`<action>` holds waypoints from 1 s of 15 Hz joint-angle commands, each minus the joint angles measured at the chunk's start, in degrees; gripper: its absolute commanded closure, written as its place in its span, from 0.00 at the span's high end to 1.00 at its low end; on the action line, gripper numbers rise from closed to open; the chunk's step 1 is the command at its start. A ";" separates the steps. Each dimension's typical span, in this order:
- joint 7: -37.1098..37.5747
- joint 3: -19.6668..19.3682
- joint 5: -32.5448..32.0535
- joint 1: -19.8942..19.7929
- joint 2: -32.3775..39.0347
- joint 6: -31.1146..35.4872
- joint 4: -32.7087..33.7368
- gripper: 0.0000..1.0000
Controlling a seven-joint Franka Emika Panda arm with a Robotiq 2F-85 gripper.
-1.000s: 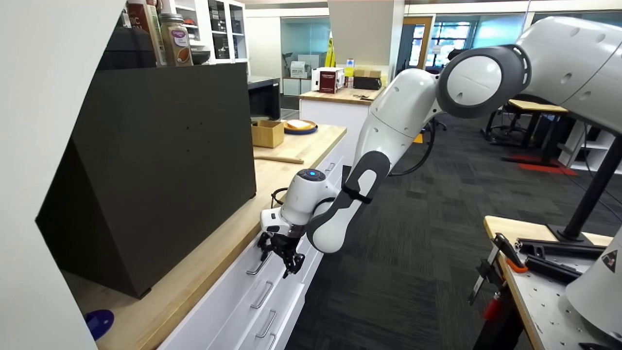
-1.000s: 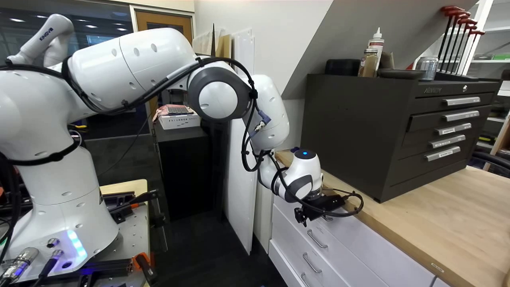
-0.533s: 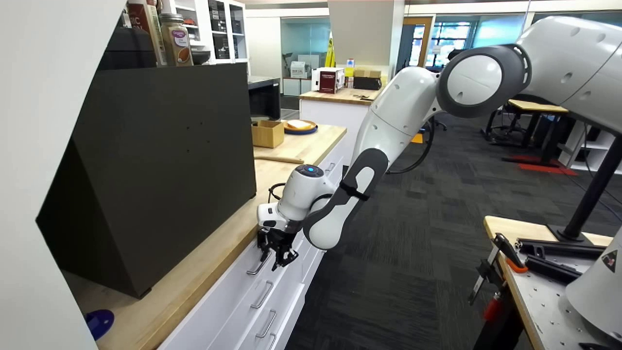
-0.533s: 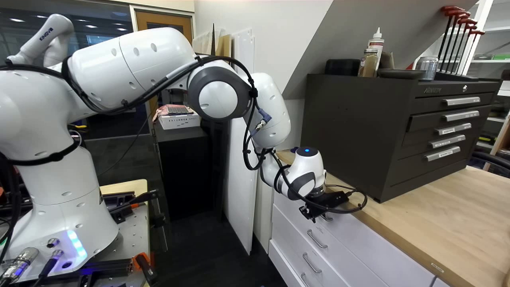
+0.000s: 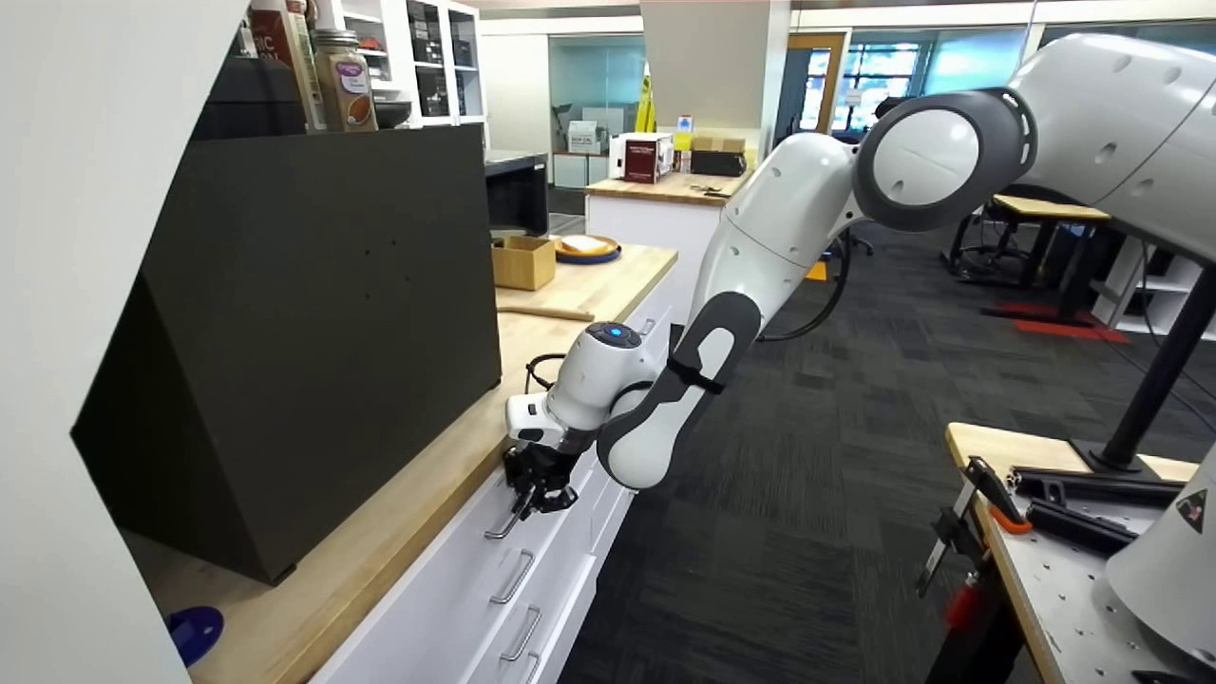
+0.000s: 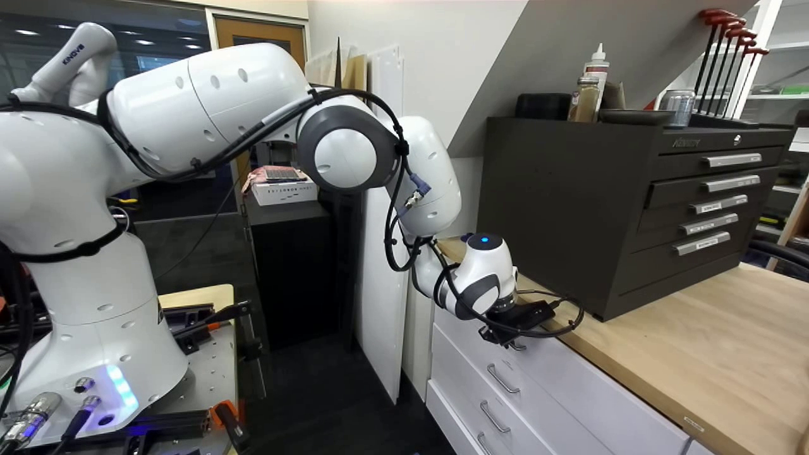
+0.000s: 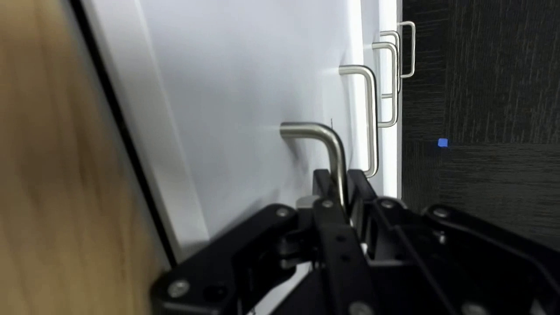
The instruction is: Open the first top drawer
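The first top drawer [image 7: 227, 87] shows a white, glossy front just below the wooden counter. Its silver bar handle [image 7: 311, 129] runs down into the jaws in the wrist view. My gripper [image 7: 340, 176] is shut on that bar, one black finger on each side of it. The bar's lower end is hidden by the fingers. In both exterior views the gripper [image 5: 535, 503] is at the handle [image 5: 501, 533], close against the drawer front [image 6: 588, 382]. The front looks flush beneath the counter edge.
Lower drawers with like handles [image 5: 513, 576] sit beneath. The wooden counter [image 6: 682, 328] overhangs right above the gripper, bearing a large dark tool chest [image 6: 562, 208]. A cable [image 6: 572, 316] loops from the wrist over the counter edge. Dark carpet [image 5: 760, 589] lies beside the cabinet.
The fingers, spread a second ago, have come together on the top handle. The wrist has risen slightly and shifted closer to the cabinet. The drawer front has not visibly moved.
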 commanded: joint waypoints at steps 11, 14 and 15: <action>-2.38 0.09 -0.82 -1.70 -4.53 3.05 -10.49 0.03; -1.71 -0.60 -1.16 -1.70 -5.53 5.00 -12.60 0.03; -1.45 -0.79 -1.23 -1.82 -6.13 5.47 -13.58 0.03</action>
